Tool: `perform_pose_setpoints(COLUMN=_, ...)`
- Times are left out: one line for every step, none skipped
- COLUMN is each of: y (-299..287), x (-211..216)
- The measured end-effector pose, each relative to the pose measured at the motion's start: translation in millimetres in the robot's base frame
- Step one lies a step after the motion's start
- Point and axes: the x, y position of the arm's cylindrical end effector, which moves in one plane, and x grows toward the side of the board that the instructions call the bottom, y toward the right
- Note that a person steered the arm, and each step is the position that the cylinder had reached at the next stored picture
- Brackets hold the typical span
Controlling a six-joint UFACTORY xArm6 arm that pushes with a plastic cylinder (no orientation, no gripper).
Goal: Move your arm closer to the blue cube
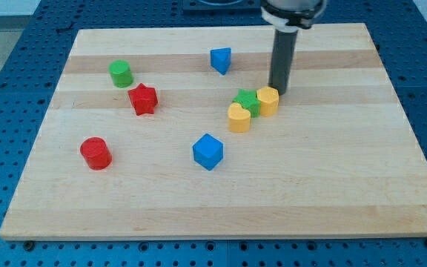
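Right now my tip rests on the table in the view's upper right part, just behind a tight cluster of three blocks: a yellow block nearly touching the tip, a green star beside it, and a second yellow block in front of them. There is no claw on this arm, only the straight rod, so there is nothing to be released or clenched.

The blue cube sits well apart from the tip, near the table's middle, toward the view's bottom and left of where the rod stands. That diagonal is what the coming move turns on, and the cluster lies almost directly on it. A straight slide would likely shove the yellow and green pieces along, so I judge a slight detour around the cluster's lower right side to be cleaner.

Another blue block, of a different shape, lies toward the view's top and left of the tip; it should not be mistaken for the target.
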Motion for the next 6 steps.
perform_pose_setpoints(y=59, x=8)
perform_pose_setpoints(y=73, x=47)
perform_pose_setpoints(y=60, x=93)
perform_pose_setpoints(y=34, x=138)
perform_pose_setpoints(y=-5, x=164)
perform_pose_setpoints(y=-76, x=169)
